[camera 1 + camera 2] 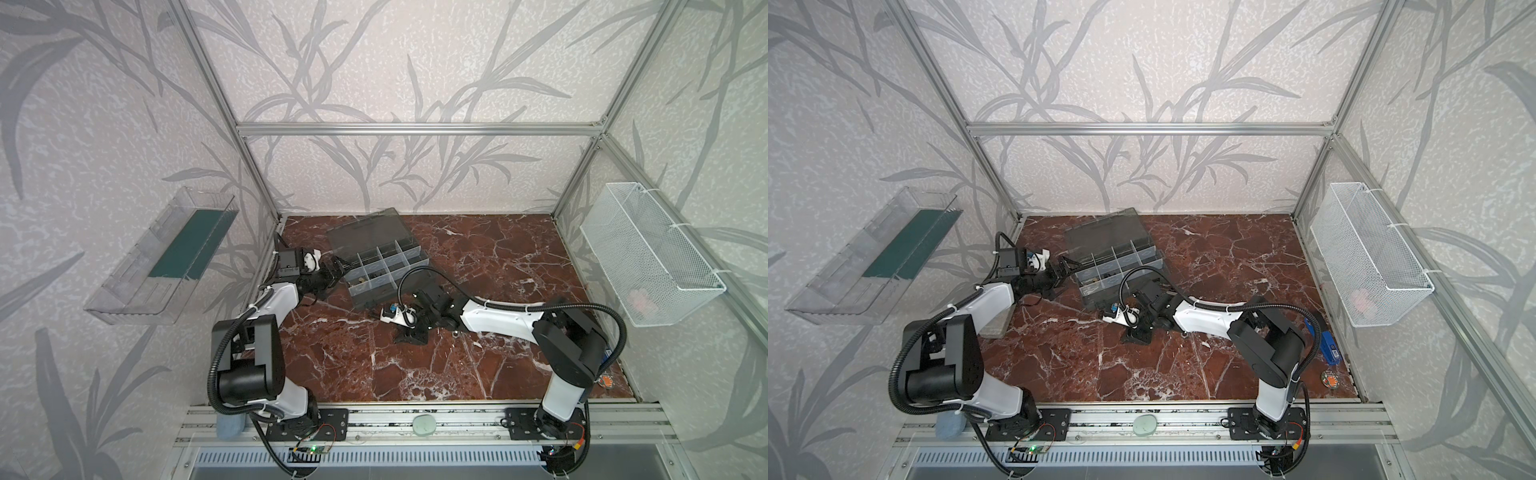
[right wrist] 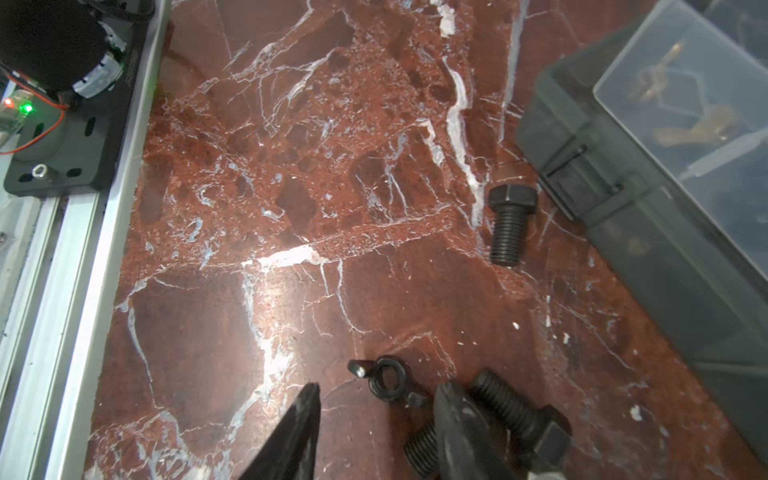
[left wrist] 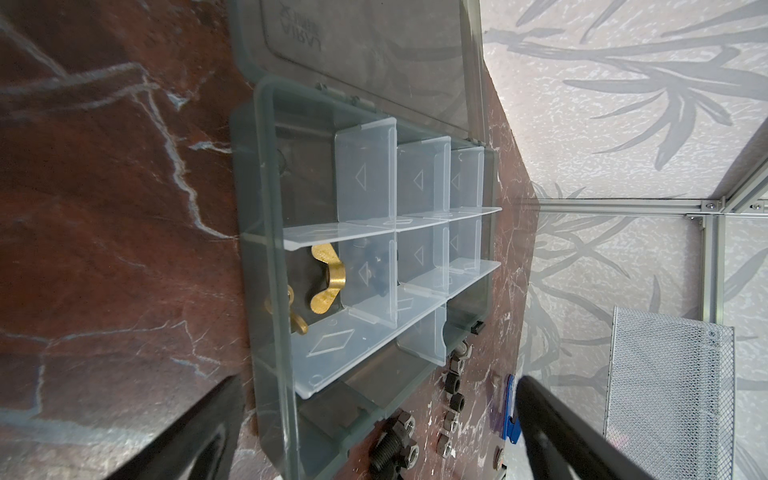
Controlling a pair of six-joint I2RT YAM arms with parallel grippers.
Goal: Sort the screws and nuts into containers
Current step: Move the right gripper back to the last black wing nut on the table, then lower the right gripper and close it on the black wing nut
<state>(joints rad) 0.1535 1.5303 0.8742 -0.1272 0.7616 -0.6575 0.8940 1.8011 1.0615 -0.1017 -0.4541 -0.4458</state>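
Two claws, both apart: left claw (image 1: 341, 266) gapes wide at the left edge of the case (image 1: 378, 293), centre-left in both top views, its lid (image 1: 365, 228) tilted back toward the rear wall. Right claw (image 2: 378, 395) hangs low just off the case's near corner, with a black nut (image 2: 388, 378) on the marble (image 1: 374, 365) in its gap, not clamped. Loose black bolts (image 2: 509, 224) and more nuts (image 3: 453, 382) lie along the case's front wall, brass wing nuts (image 3: 326, 284) sit in a cell (image 3: 297, 270) at its left end, and wide marble runs from the right claw down to the front rail (image 1: 457, 415).
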